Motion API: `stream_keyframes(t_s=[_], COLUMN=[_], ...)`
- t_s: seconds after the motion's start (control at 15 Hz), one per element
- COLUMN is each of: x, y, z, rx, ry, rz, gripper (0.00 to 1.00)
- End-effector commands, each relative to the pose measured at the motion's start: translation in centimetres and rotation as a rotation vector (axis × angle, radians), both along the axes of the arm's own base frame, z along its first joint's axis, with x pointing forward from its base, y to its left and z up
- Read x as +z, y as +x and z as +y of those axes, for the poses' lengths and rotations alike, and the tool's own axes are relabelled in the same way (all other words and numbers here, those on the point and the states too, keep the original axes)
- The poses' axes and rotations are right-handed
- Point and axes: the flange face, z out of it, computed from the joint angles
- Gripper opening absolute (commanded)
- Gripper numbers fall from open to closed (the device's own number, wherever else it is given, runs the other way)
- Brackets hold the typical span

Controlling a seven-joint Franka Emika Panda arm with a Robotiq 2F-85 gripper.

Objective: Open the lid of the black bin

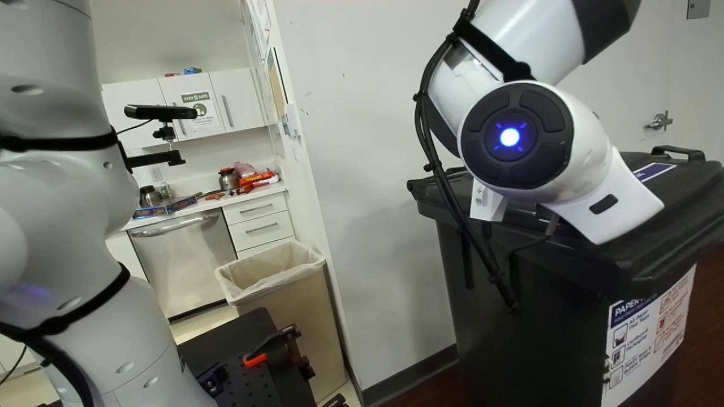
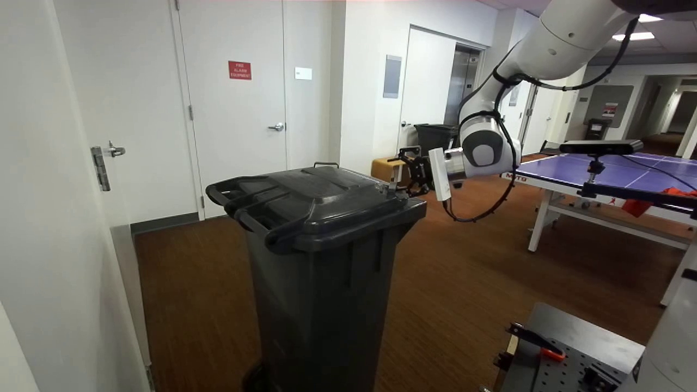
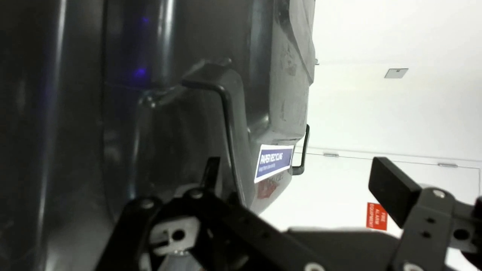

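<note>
The black bin (image 2: pixel 326 305) stands upright with its lid (image 2: pixel 332 185) lying closed on it. Both also show in the other exterior picture, bin (image 1: pixel 526 328) and lid (image 1: pixel 684 192), with a white sticker on the bin's front. In the wrist view the lid (image 3: pixel 288 75) carries a blue-white label (image 3: pixel 274 162). My gripper (image 2: pixel 397 175) is open at the lid's edge, its fingers one above the other. In the wrist view the gripper (image 3: pixel 301 180) has nothing between its fingers. One finger is in front of the dark rim; whether it touches cannot be told.
A beige open bin (image 1: pixel 317 322) stands by the wall (image 1: pixel 367 169). A perforated cart top (image 2: pixel 577 343) with a tool lies near the arm's base. A table-tennis table (image 2: pixel 610 169) stands behind the arm. A half-open door (image 2: pixel 103 218) is beside the black bin.
</note>
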Motion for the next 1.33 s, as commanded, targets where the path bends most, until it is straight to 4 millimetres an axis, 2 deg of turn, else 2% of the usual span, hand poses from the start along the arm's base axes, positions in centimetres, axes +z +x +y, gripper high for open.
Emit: stream_keyframes(t_s=[0.0,0.07,0.53,0.73,0.93,1.27], x=[-0.1,-0.2,-1.7,-1.9,-1.0,2.1], y=[1.0,1.2,1.7,1.6,1.0,-0.3], z=[-0.6,-0.5,0.0,0.0,0.3,1.0], rx=[-0.018,-0.013,0.004,0.006,0.018,0.048], ry=[0.008,0.007,0.003,-0.002,-0.049,-0.127], rz=[-0.052,-0.056,-0.020,-0.009,-0.016,-0.033], gripper=[0.75,0.74,0.19,0.01,0.03,0.03])
